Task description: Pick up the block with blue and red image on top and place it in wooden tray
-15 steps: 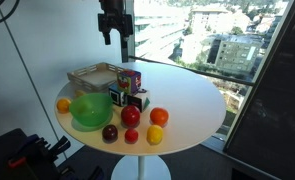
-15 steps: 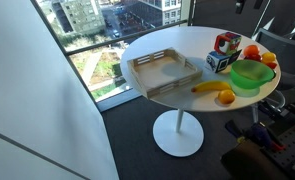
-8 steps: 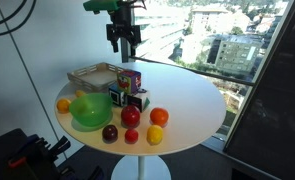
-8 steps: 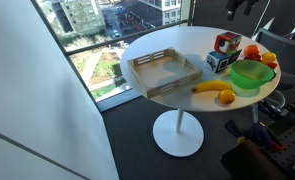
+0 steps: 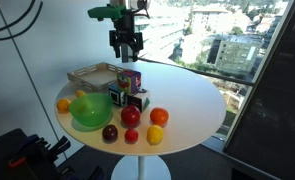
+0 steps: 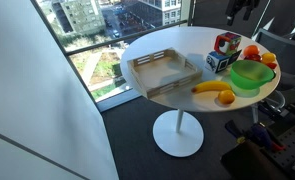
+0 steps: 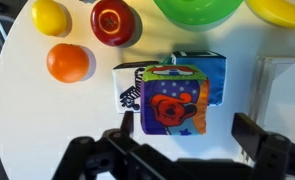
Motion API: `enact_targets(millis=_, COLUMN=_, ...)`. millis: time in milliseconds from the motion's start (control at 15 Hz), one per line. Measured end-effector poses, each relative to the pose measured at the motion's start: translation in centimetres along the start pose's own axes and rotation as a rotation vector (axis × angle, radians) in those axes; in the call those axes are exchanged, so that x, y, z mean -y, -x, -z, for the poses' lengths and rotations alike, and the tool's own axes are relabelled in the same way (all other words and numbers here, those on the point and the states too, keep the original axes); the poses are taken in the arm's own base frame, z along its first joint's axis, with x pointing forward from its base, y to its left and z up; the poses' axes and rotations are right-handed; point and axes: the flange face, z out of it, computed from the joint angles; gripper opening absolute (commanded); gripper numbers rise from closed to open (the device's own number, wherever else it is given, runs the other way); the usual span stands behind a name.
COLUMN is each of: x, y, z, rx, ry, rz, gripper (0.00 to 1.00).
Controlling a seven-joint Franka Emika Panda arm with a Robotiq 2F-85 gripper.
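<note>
The block (image 5: pixel 130 79) has magenta-purple sides and sits on top of the black-and-white cubes (image 5: pixel 127 98) near the middle of the round white table. It also shows in an exterior view (image 6: pixel 227 42). In the wrist view its red-and-blue picture (image 7: pixel 171 101) faces up. My gripper (image 5: pixel 126 46) hangs open and empty above the block, not touching it. In the wrist view its fingers (image 7: pixel 187 128) straddle the block's lower edge. The wooden tray (image 5: pixel 91 74) lies empty beside the cubes and shows in an exterior view (image 6: pixel 165 72).
A bright-green bowl (image 5: pixel 90 110) stands by the tray. Toy fruits lie around it: a red apple (image 7: pixel 112 20), an orange (image 7: pixel 68 62), a lemon (image 7: pixel 50 16), and a banana (image 6: pixel 208 87). A window wall is close behind the table (image 5: pixel 202 100).
My gripper has come down and moved sideways, from higher near the window to a spot right above the block. Nothing on the table has moved.
</note>
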Motion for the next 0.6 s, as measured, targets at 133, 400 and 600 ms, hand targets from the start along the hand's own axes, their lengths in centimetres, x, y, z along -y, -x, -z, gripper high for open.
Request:
enact_targets(millis=133, x=-0.01, y=-0.01, z=0.03, rx=-0.001, ry=0.000, rz=0.000, gripper=1.00)
enact_targets(millis=400, x=0.00, y=0.00, z=0.00, rx=0.000, ry=0.000, rz=0.000, gripper=1.00)
enact_targets(millis=600, x=0.03, y=0.02, z=-0.61, rx=0.012, ry=0.000, rz=-0.002, gripper=1.00)
